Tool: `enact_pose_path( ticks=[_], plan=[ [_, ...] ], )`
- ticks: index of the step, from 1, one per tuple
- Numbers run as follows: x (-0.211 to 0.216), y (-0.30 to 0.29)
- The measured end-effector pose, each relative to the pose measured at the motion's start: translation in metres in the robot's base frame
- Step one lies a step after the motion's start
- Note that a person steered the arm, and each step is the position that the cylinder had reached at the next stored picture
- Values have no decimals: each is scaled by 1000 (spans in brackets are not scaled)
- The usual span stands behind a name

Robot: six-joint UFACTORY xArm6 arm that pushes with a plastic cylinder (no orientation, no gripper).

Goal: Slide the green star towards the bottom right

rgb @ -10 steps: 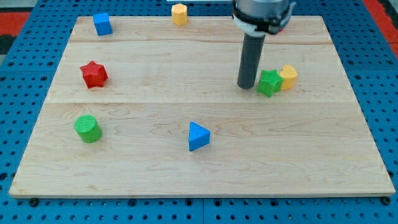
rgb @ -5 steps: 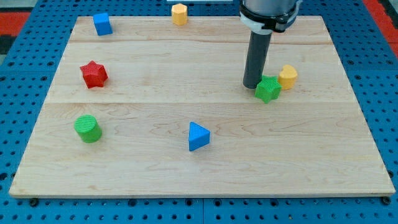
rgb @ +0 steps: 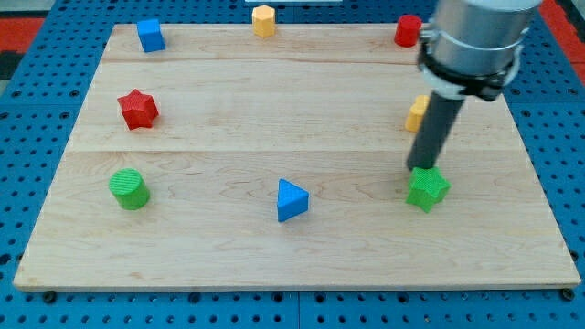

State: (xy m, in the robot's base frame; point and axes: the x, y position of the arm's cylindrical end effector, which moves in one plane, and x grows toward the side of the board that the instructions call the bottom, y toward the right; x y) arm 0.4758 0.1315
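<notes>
The green star (rgb: 427, 190) lies on the wooden board (rgb: 228, 247), in the lower right part of the view. My tip (rgb: 420, 168) stands right against the star's upper left side. The dark rod rises from there toward the view's top right and covers part of a yellow block (rgb: 416, 114).
A red star (rgb: 138, 109) and a green cylinder (rgb: 129, 189) sit at the left. A blue triangular block (rgb: 291, 200) is at bottom centre. A blue cube (rgb: 151, 35), a yellow block (rgb: 264, 19) and a red block (rgb: 407, 30) line the top edge.
My tip has moved down and right, pushing the green star away from the yellow block toward the bottom right. The red block at the top is now uncovered.
</notes>
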Motion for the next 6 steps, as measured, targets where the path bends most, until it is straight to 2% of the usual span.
enact_pose_path(
  ticks=[2,4,5,6],
  plan=[
    [19,-44],
    [30,-3],
    [13,-71],
    [3,-4]
  ],
)
